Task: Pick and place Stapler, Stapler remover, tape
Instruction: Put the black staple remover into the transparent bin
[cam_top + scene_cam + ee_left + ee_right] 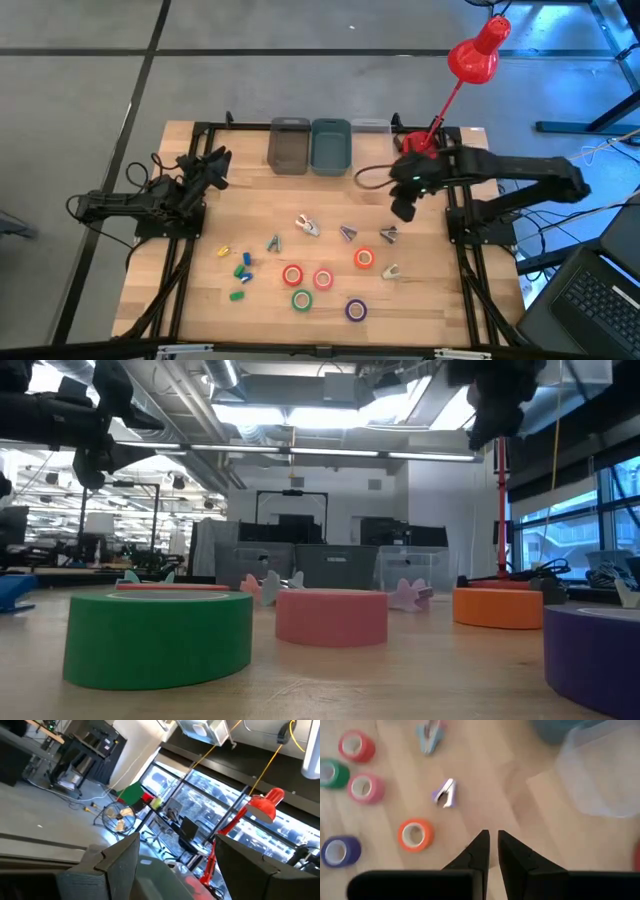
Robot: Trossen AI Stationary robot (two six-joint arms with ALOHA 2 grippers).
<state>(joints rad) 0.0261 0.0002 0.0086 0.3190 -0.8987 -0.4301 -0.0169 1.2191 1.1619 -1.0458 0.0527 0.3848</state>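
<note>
Right hand, fingers pressed nearly together and empty, hangs above bench near the bins; orange tape lies just forward of it toward the front edge, far from left hand, whose grip is empty.

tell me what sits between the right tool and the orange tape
One purple staple remover lies just beside that line; a black one lies between them. The right tool hangs above the table, apart from the orange tape. The right wrist view shows it.

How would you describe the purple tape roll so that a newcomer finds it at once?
Start at the wooden table and find the cluster of tape rolls near its front edge. The purple tape lies frontmost and rightmost there, right of the green tape; it is the only purple ring.
</note>
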